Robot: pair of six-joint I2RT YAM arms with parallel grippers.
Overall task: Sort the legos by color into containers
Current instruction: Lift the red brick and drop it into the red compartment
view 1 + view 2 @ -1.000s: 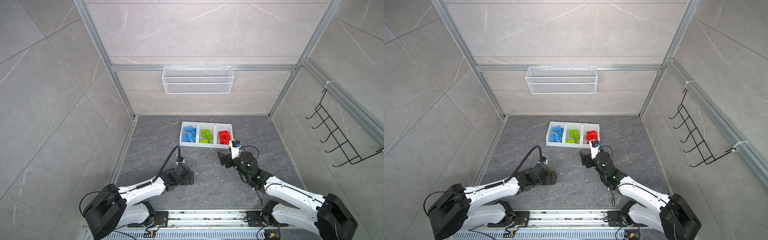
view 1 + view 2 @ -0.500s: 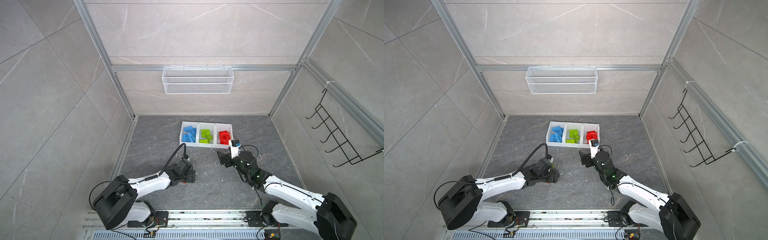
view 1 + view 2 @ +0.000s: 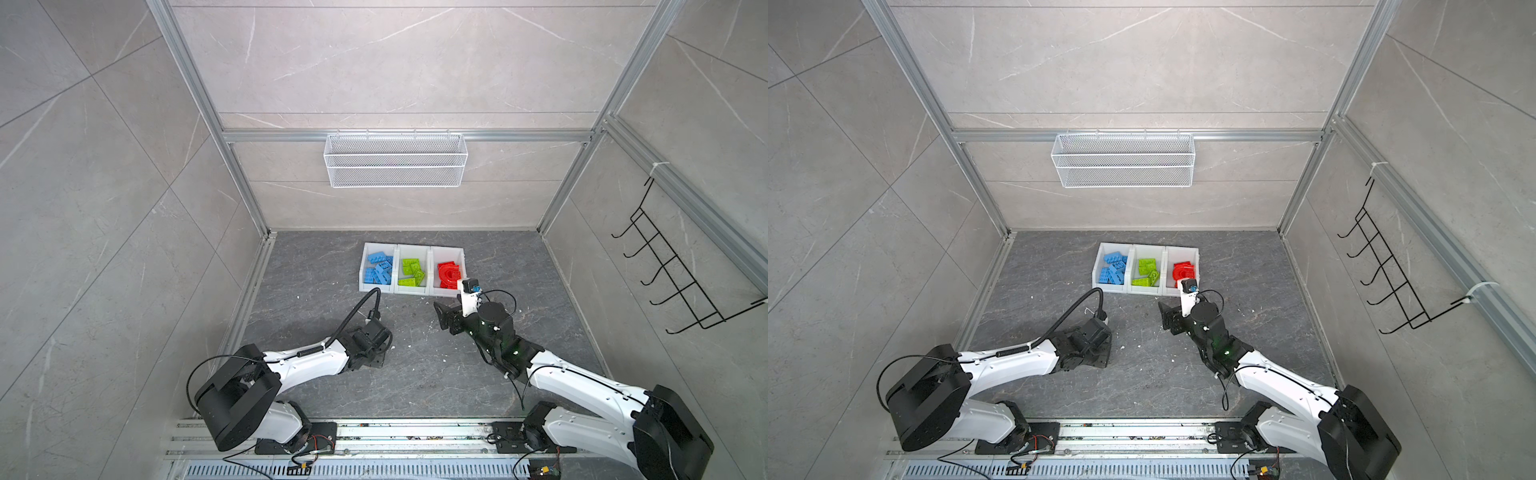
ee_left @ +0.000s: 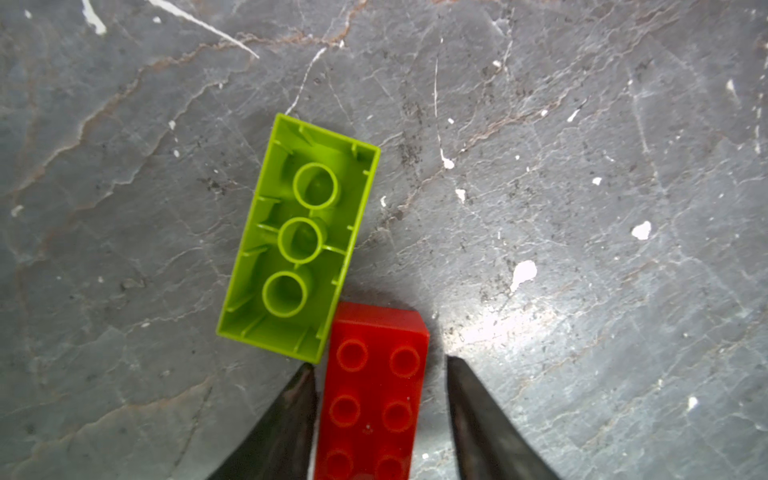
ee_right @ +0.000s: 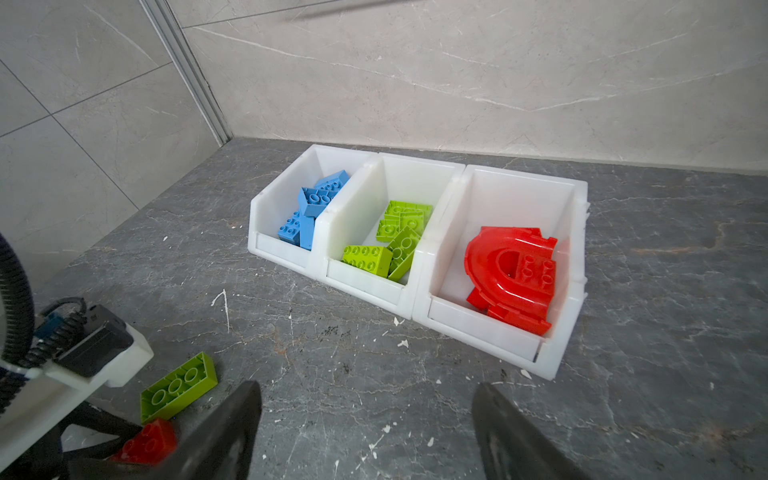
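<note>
Two glossy plastic bricks are lying loose on the grey, veined stone floor [image 4: 582,166]. One is a red brick [image 4: 376,399], studs up in two rows. The other is a lime green brick [image 4: 299,237], flipped so its hollow underside with three round tubes is showing, one corner touching the red one. The left gripper [image 4: 378,365] is straddling the red brick, jaws apart, with a gap showing on one side. The right gripper [image 5: 365,388] is hovering with jaws wide and empty. Three joined white bins [image 5: 361,282] are holding blue bricks [image 5: 309,208], green bricks [image 5: 390,241] and red curved pieces [image 5: 511,270], one colour each.
</note>
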